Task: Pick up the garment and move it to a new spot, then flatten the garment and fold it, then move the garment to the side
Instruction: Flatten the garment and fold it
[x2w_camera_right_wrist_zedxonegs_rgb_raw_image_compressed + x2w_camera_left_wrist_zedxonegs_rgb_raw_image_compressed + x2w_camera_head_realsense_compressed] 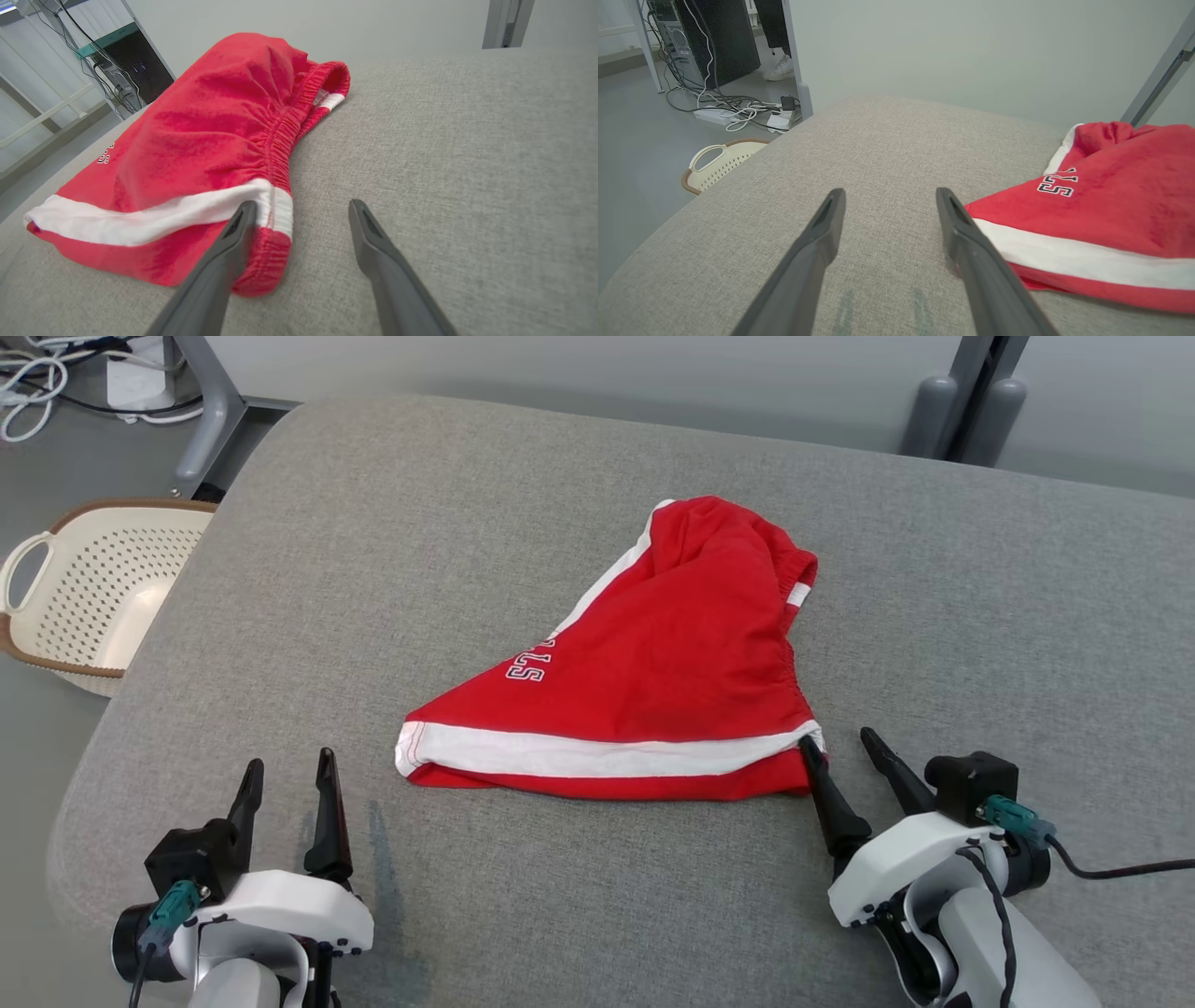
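Shows red shorts lying folded at centre of grey padded table, left gripper spread wide and empty near hem corner, right gripper spread wide, one finger against waistband corner.

Lab or office: computer tower, floor cables, power strips.

left pincer, right pincer: long dark fingers | wrists: white shells | plugs: teal | cables: black
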{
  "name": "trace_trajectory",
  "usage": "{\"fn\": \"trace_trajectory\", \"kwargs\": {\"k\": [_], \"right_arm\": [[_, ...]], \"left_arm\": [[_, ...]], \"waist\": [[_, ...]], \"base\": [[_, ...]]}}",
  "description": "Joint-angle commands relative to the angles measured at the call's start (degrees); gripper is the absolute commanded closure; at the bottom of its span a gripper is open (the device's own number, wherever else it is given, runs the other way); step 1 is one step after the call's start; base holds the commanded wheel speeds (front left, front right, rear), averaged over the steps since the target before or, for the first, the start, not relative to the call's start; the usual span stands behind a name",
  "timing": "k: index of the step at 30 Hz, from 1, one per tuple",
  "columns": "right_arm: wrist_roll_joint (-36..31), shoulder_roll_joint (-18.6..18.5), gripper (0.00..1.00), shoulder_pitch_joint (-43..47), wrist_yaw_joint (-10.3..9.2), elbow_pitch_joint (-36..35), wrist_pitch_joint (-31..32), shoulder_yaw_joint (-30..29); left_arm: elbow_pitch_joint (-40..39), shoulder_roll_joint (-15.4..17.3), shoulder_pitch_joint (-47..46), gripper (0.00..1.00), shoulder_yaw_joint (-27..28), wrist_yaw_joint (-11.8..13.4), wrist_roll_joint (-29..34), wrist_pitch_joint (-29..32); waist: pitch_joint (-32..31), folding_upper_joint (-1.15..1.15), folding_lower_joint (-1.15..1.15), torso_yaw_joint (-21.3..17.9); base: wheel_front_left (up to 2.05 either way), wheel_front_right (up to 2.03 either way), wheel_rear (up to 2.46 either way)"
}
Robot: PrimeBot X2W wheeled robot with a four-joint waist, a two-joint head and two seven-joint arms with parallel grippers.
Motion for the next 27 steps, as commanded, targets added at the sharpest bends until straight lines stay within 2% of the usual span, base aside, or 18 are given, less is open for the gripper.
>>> {"fn": "trace_trajectory", "kwargs": {"k": [1,8,10,12,14,15,16,21,27], "right_arm": [[0.37,-0.38,0.00,-0.60,-0.02,0.24,0.02,0.21],[2.59,-0.28,0.00,-1.97,-0.01,2.52,0.02,3.29],[3.11,-0.25,0.24,-2.06,0.00,3.03,0.03,4.04],[3.28,-0.27,0.59,-2.22,0.00,3.28,0.03,4.33],[3.04,-0.29,0.79,-2.36,-0.01,3.59,0.03,4.31],[2.79,-0.32,0.94,-2.42,-0.01,3.64,0.03,4.06],[2.34,-0.35,1.00,-2.47,-0.01,3.62,0.03,3.56],[-1.83,-0.54,1.00,-1.98,-0.02,1.94,0.02,-0.87],[-12.75,-0.73,1.00,0.06,-0.02,-2.57,0.02,-8.25]], "left_arm": [[-0.38,0.23,-0.94,0.00,-0.05,0.42,-0.51,0.01],[-0.94,0.22,-1.25,0.00,-0.38,0.79,-1.32,0.01],[-1.03,0.23,-1.29,0.00,-0.42,0.86,-1.40,0.01],[-1.08,0.23,-1.27,0.00,-0.42,0.90,-1.62,0.02],[-1.10,0.22,-1.25,0.00,-0.47,0.97,-1.69,0.02],[-1.12,0.22,-1.26,0.00,-0.50,1.03,-1.75,0.01],[-1.13,0.22,-1.31,0.00,-0.52,1.00,-1.76,0.02],[-1.50,0.21,-1.30,0.00,-0.29,0.97,-1.62,0.01],[-1.57,0.23,-1.14,0.00,-0.77,0.56,-1.41,0.02]], "waist": [[0.56,0.00,0.00,0.58],[1.64,0.00,0.00,1.29],[1.78,0.00,0.00,1.33],[1.90,0.00,0.00,1.29],[1.96,0.00,0.00,1.17],[1.97,0.00,0.00,1.06],[1.98,0.00,0.00,0.93],[1.78,0.00,0.00,-0.38],[1.00,0.00,0.00,-3.13]], "base": [[0.00,0.00,0.00],[0.00,0.00,0.00],[0.00,0.00,0.00],[0.00,0.00,0.00],[0.00,0.00,0.00],[0.00,0.00,0.00],[0.00,0.00,0.00],[0.00,0.00,0.00],[0.00,0.00,0.00]]}}
